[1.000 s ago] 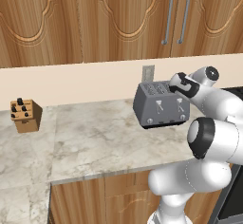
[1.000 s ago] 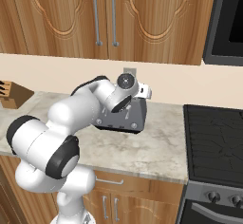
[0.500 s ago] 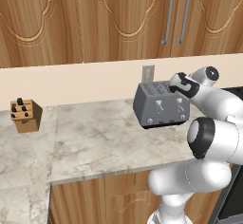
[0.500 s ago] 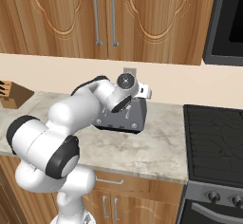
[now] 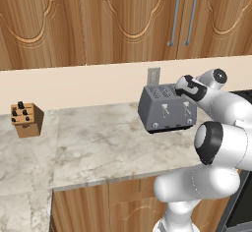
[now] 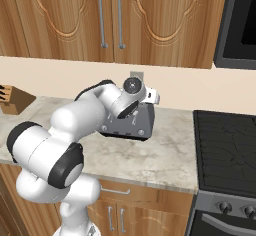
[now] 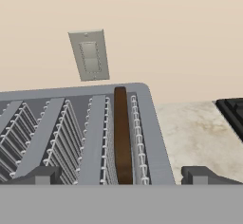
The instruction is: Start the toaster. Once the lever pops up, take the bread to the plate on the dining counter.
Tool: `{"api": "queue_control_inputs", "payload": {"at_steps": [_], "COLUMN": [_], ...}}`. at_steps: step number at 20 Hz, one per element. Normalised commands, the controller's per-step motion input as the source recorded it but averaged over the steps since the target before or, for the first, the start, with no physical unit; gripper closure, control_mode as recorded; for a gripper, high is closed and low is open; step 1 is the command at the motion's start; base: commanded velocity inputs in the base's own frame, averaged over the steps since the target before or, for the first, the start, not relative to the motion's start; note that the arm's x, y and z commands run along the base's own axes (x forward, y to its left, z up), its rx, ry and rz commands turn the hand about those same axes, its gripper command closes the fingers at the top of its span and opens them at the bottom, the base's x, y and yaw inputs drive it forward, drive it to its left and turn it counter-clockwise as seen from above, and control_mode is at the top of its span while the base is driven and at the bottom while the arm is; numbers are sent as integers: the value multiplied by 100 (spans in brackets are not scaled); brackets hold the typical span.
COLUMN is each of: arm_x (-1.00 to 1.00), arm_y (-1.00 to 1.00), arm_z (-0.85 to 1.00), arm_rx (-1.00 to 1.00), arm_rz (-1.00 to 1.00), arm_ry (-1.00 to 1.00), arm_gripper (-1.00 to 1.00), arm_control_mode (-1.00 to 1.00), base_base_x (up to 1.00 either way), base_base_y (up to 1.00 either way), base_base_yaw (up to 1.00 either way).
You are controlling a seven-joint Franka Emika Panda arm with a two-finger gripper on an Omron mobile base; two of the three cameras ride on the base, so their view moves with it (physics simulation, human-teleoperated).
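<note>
I saw the toaster (image 5: 166, 109) in plain grey metal with pale levers and a dark base. In its slot nearest the black stove (image 6: 227, 150), the bread (image 7: 122, 137) was dark brown. Behind the toaster, a grey wall plate (image 7: 88, 55) sat on the cream wall. The worktop (image 5: 98, 142) was pale marbled stone; the knife block (image 5: 27, 120) was tan.

Wall (image 7: 142, 23) close behind toaster (image 7: 152, 123)

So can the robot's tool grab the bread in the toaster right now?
Probably yes. The tool is open and sits just above the toaster. The bread stands in the slot nearest the stove, its top edge showing, with nothing covering it.
</note>
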Motion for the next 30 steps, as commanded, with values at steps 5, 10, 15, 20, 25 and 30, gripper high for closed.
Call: {"api": "queue_control_inputs", "payload": {"at_steps": [5, 10, 15, 20, 25, 30], "arm_x": [0, 0, 0, 0, 0, 0], "arm_y": [0, 0, 0, 0, 0, 0], "arm_z": [0, 0, 0, 0, 0, 0], "arm_rx": [0, 0, 0, 0, 0, 0], "arm_rz": [0, 0, 0, 0, 0, 0], "arm_ry": [0, 0, 0, 0, 0, 0], "arm_gripper": [-100, -100, -100, -100, -100, -100], "arm_control_mode": [-100, -100, -100, -100, -100, -100], "base_base_x": [0, 0, 0, 0, 0, 0], "base_base_y": [0, 0, 0, 0, 0, 0], "base_base_yaw": [0, 0, 0, 0, 0, 0]}}
